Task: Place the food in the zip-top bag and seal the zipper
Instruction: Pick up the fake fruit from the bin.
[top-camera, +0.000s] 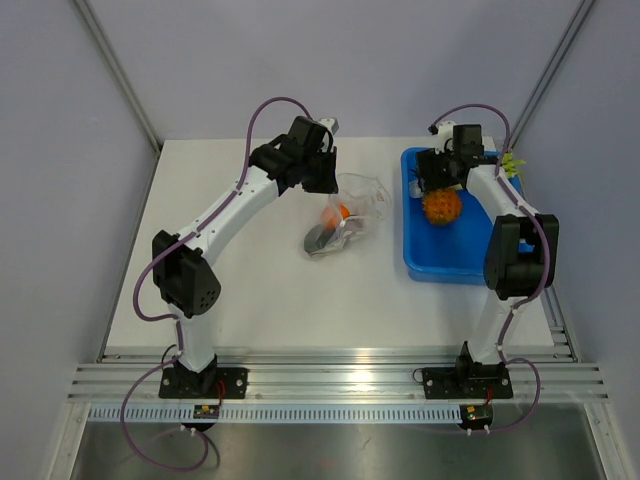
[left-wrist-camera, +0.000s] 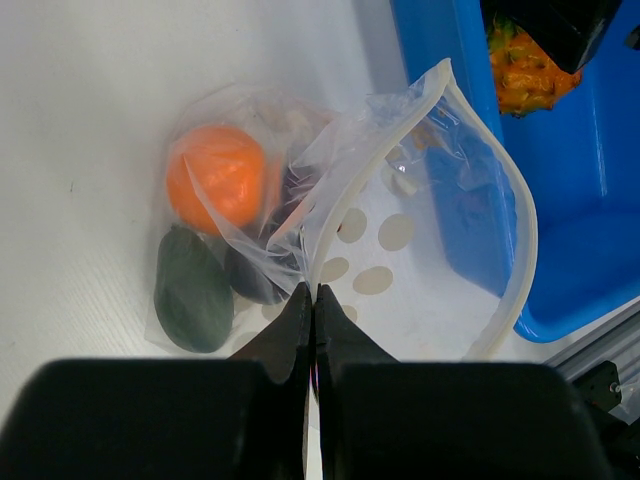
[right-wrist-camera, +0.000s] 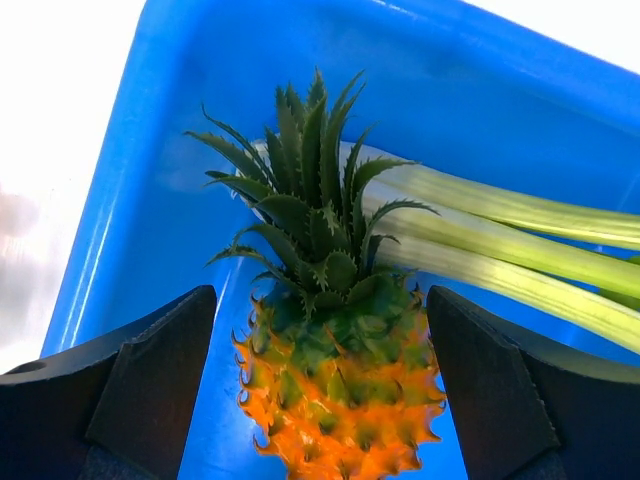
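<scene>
- Pineapple (right-wrist-camera: 340, 420) sits in the blue bin (right-wrist-camera: 140, 200); the right gripper (right-wrist-camera: 320, 340) straddles it, jaws wide, a gap on either side.
- Zip-top bag (left-wrist-camera: 400, 170) lies on the table (left-wrist-camera: 80, 110) beside the bin, holding an orange piece (left-wrist-camera: 215, 178) and dark pieces (left-wrist-camera: 192, 290).
- Zipper (left-wrist-camera: 522, 240) gapes open.
- Left gripper (left-wrist-camera: 312, 302) is closed tight, pinching the bag's mouth edge.

Your top external view looks down from above and behind onto the whole table (top-camera: 250, 300). Your left wrist view looks closely down on the zip-top bag (left-wrist-camera: 400, 200). Your right wrist view sits close inside the blue bin (right-wrist-camera: 150, 150). All three share the pineapple (top-camera: 441, 207).
</scene>
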